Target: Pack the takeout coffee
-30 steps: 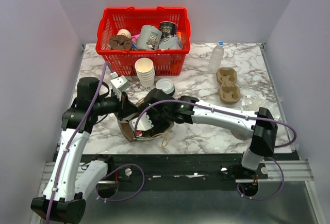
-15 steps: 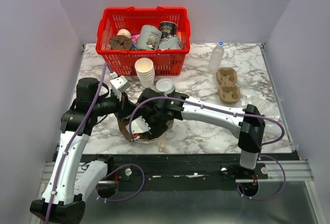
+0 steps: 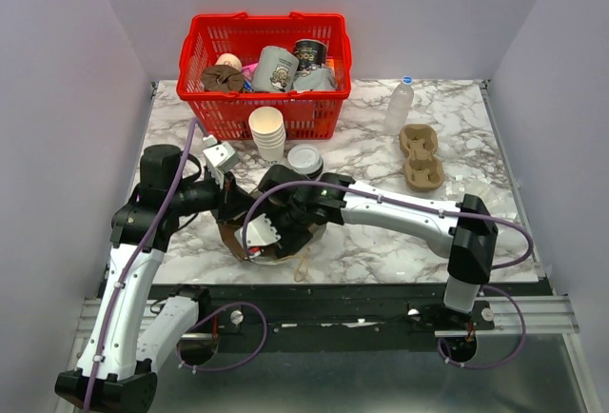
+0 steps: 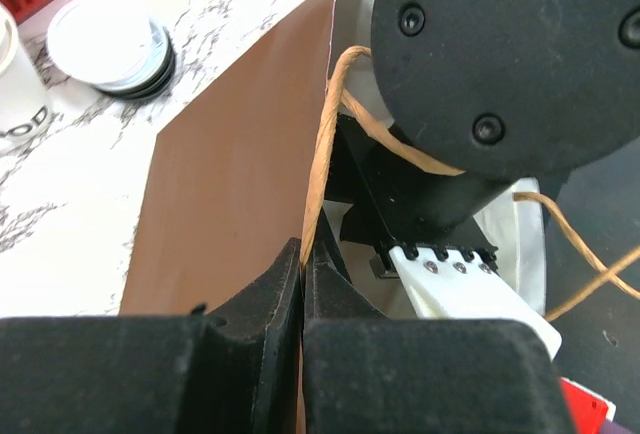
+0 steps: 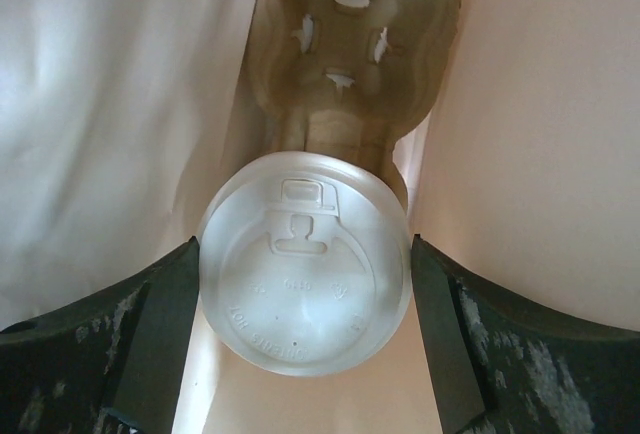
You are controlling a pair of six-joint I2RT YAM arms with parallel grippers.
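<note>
The brown paper bag (image 3: 231, 242) is sitting near the front edge of the marble table (image 3: 381, 242), left of centre. The left gripper (image 4: 302, 279) is pinching the bag's rim, its jaws pressed together on the brown paper right beside a twine handle (image 4: 325, 144).

The right gripper (image 5: 305, 299) is reaching down into the bag's mouth from the right. It is gripping the takeout coffee (image 5: 303, 274), with its black fingers (image 5: 150, 344) spread wide and pressing on both sides of the cup's lid. Only the top of the cup is showing: a round, milky-white plastic lid with a moulded sip tab and faint embossed lettering. The cup is sitting inside the bag between its pale walls, in one well of a moulded pulp cup carrier (image 5: 350, 44) lying deeper in.

Farther back, a stack of lids (image 3: 305, 158) and a stack of nested paper cups (image 3: 268, 132) are standing in front of a red basket (image 3: 314, 118). A second pulp carrier (image 3: 421, 156) and a water bottle (image 3: 400, 106) are resting to the far right.
</note>
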